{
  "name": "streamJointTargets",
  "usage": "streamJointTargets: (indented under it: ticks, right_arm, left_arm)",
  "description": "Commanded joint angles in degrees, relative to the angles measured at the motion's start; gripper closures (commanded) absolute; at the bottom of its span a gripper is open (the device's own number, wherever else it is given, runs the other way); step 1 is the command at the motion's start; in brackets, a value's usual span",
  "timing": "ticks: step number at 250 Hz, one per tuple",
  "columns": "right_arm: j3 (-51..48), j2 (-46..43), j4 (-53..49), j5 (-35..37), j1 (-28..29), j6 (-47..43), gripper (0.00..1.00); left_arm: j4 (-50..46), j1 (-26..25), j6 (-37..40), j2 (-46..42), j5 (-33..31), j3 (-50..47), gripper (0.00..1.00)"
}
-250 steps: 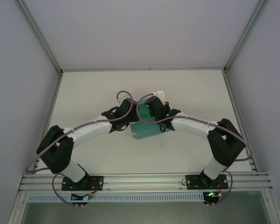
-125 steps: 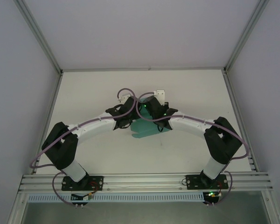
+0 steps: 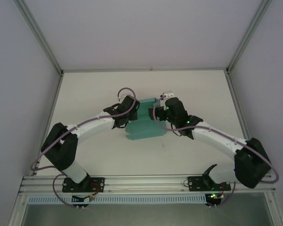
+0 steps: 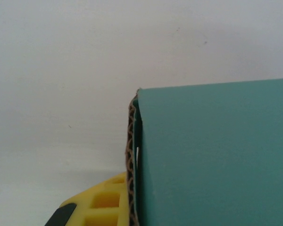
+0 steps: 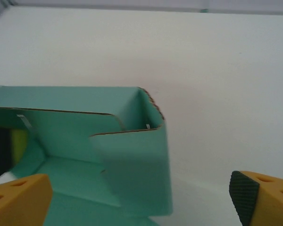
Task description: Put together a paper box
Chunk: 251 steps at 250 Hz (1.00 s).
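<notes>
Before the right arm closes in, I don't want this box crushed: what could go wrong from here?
1. The right gripper is open, and the folded end flap of the paper box stands unheld between its fingers; it may spring back out.
2. The left gripper seems to pinch one wall at its edge, so a push from the right could twist or crease the box.

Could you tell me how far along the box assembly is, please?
Done: the box has walls folded up around its floor. In hand: the left claw seems to pinch one wall; the right claw hangs open at a corner. Left: the top is open.
</notes>
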Motion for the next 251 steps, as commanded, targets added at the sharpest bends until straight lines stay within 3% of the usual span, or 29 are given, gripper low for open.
streamJointTargets:
  ticks: [1,46,98,123,159,212,251]
  right_arm:
    - [-2.5,-5.76,-1.56,-3.8,0.07,0.04,0.0]
    - [-5.36,-13.3,-7.61,-0.93,-0.92,0.57,0.03]
    - [-4.81,-13.98,-13.49,-10.77,-6.08,-3.57,0.14]
    - [-3.39,-11.56,-12.25,-13.9,-6.22,-5.29,0.17]
    - [0.65,-5.67,-11.75,-12.93,-6.5,-5.55,0.32]
    - [6.01,2.56,-10.44,-15.2,-6.52,-5.27,0.39]
    - [8.89,7.4,-8.91,-12.88,-6.45,-1.91,0.49]
  left_arm:
    - [-2.81,0.66,5.45,-3.28,2.27,2.45,1.0]
    - [-3.35,1.31,6.13,-6.09,5.47,1.84,1.0]
    - [-2.72,1.26,6.57,-8.84,6.97,0.06,1.0]
    - [-2.33,1.21,6.56,-9.15,8.12,-0.53,1.0]
    - [-1.52,1.19,6.02,-9.22,9.8,-1.15,1.0]
    - [-0.95,1.17,5.76,-8.5,9.94,-1.27,1.0]
    - [-0.89,1.09,4.13,-7.06,9.64,-0.84,1.0]
